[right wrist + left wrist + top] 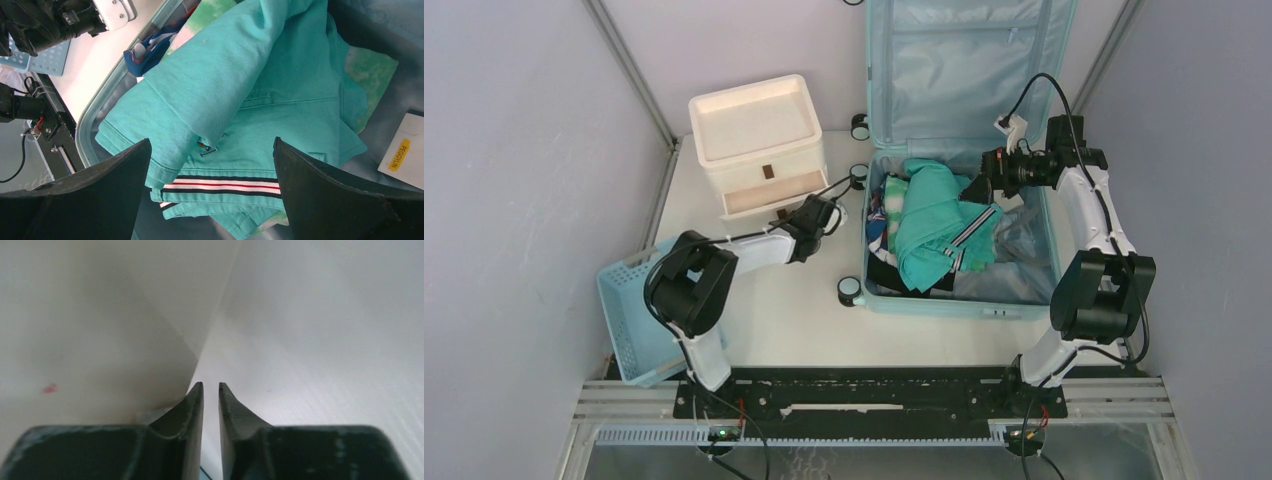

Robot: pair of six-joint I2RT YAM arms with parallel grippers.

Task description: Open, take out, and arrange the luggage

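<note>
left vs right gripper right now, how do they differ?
The left gripper has its jaws only a slit apart; the right gripper has them spread wide. The left gripper sits outside the suitcase, beside the white drawer unit; the right gripper hangs over the teal garment inside the open suitcase. Shared: neither holds anything.

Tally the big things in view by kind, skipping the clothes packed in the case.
Suitcase: 1
Drawer unit: 1
Basket: 1
Robot arms: 2
Total: 5
</note>
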